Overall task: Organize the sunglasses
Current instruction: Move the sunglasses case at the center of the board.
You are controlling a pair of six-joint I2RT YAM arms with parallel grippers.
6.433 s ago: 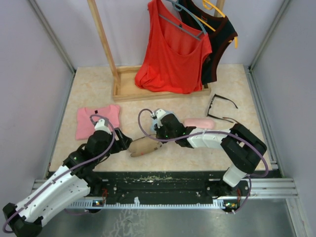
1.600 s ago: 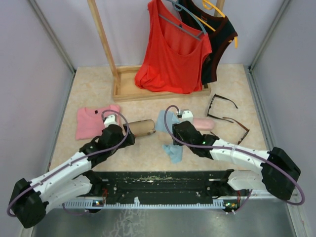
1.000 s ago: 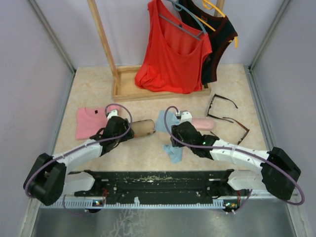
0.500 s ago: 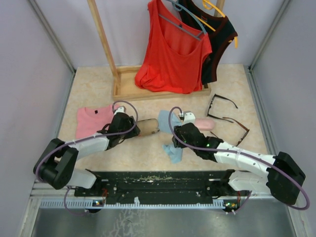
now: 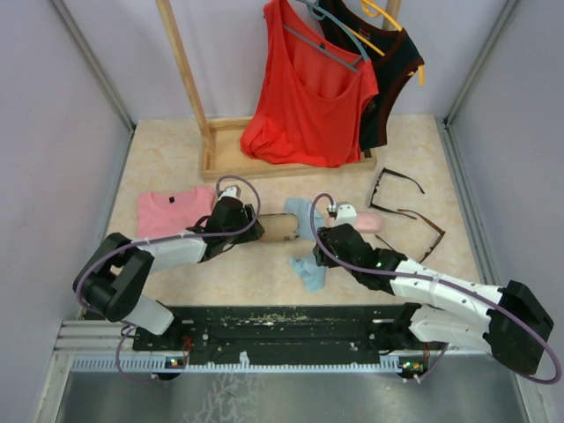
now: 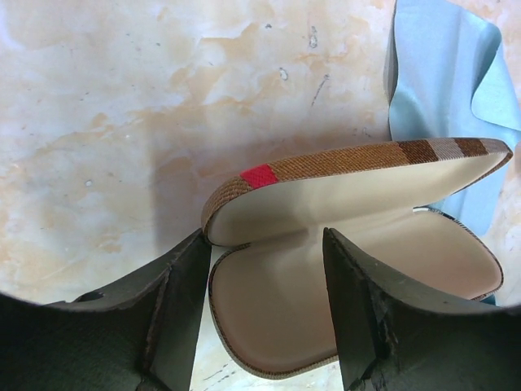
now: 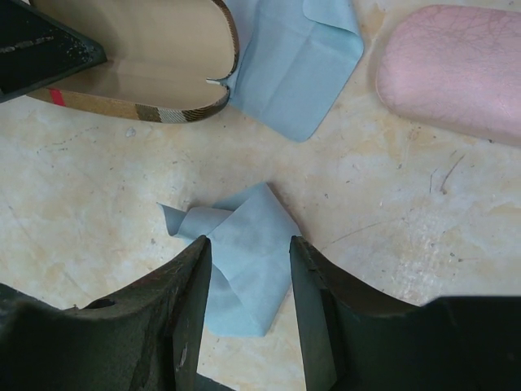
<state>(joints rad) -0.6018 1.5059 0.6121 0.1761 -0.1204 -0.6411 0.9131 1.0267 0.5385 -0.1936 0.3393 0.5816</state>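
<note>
Item 1, black sunglasses (image 5: 385,187): I find them on the table (image 5: 167,154) at the far right, just right of the wooden rack base (image 5: 225,160). They lie outside any case.

Item 2, brown sunglasses (image 5: 423,223): just near of the black pair, right of the pink case (image 5: 367,220), apart from it.

Item 3, pink case: closed, lying mid-table.

Item 4, plaid case (image 6: 358,244): open, left of the pink case, its cream lining bare and the lid raised.

Item 5, flat blue cloth (image 7: 289,69): between the two cases, its edge tucked against the plaid case.

Item 6, crumpled blue cloth (image 7: 244,265): near of the flat one.

Item 7, left gripper (image 6: 264,244): at the plaid case's left end. Its fingers (image 6: 175,305) stand apart, one against the shell's outer edge and the other over the lining. I cannot tell whether they grip the case.

Item 8, right gripper (image 7: 248,242): fingers (image 7: 326,326) spread, the crumpled cloth showing between them on the table, not pinched.

Item 9, folded pink shirt (image 5: 167,216): left of the left gripper.

Item 10, red top (image 5: 308,97) and black top (image 5: 392,75): on hangers over the rack base, at the far side.
</note>
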